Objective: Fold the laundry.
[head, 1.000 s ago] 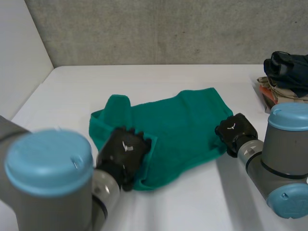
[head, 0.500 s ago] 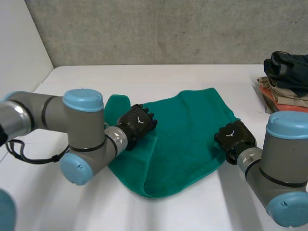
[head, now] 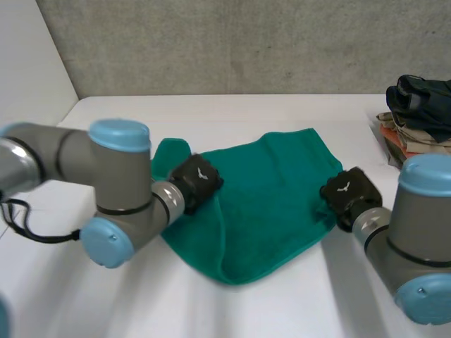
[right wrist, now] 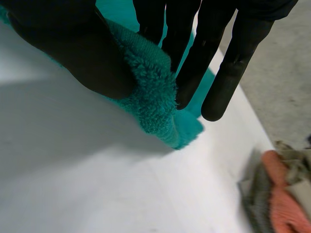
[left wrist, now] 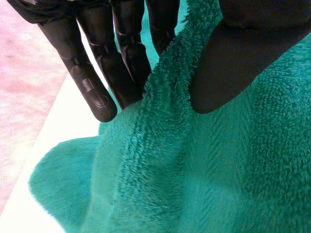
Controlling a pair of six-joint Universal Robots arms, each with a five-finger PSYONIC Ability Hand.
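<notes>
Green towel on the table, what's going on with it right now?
Both robot hands are on the green towel, which lies rumpled and partly doubled over on the white table. The left hand pinches a raised fold near the towel's left edge between thumb and fingers; the right hand pinches its right edge the same way. A pile of other clothes waits at the table's far right.

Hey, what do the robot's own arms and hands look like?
The left arm and right arm are thick grey tubes with round light-blue joint caps. The left hand and right hand are matte black, each with a small white mark on its back and slender round-tipped fingers.
</notes>
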